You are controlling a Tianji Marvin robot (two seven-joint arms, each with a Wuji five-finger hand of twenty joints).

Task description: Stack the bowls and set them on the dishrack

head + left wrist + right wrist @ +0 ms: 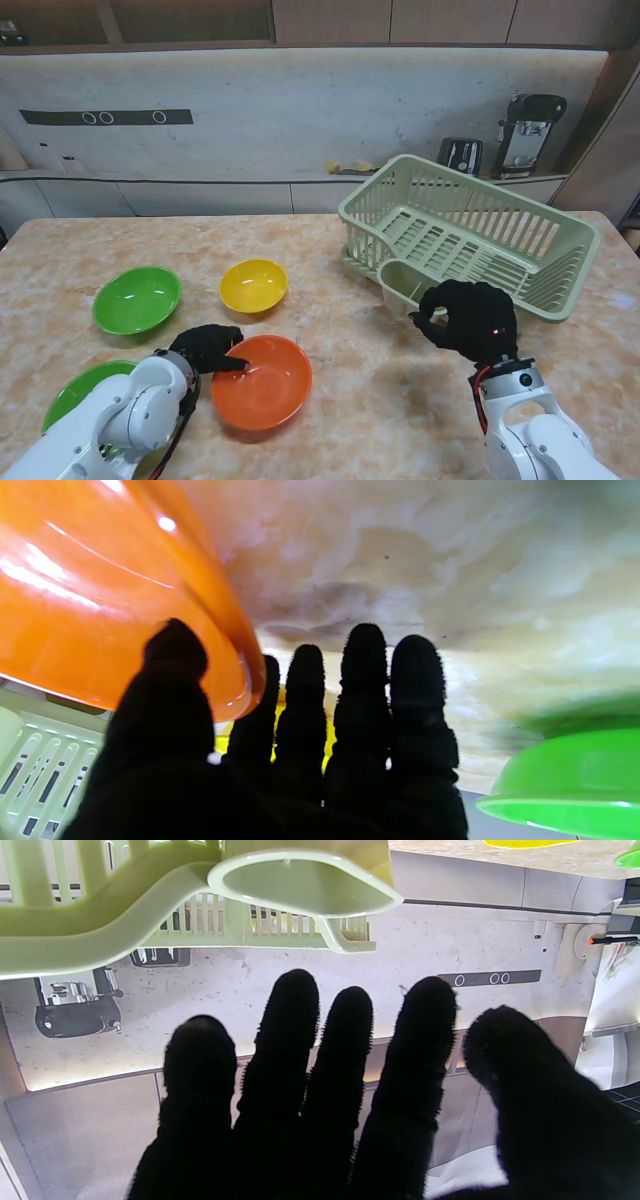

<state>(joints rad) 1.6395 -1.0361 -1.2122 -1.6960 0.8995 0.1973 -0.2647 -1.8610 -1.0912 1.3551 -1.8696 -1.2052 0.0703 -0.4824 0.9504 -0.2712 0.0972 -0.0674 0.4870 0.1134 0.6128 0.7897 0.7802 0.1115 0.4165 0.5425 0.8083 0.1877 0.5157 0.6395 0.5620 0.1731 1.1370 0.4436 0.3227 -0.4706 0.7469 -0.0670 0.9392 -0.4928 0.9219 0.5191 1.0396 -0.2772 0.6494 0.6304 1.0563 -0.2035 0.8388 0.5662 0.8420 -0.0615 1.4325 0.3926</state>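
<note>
My left hand (208,350) is closing on the far-left rim of the orange bowl (262,382), thumb inside and fingers under the rim. The left wrist view shows that thumb (170,680) across the orange bowl (100,595). A yellow bowl (253,285) and a green bowl (136,299) sit farther from me. My left arm partly hides a second green bowl (80,392). The pale green dishrack (470,235) stands at the right. My right hand (468,318) hovers partly closed just in front of its cutlery cup (402,283), holding nothing; its fingers (290,1050) are curled.
A toaster (460,155) and a black appliance (530,130) stand on the back counter behind the dishrack. Bare marble table (380,400) lies between the orange bowl and my right hand. The left wrist view shows a green bowl (565,775) beside the hand.
</note>
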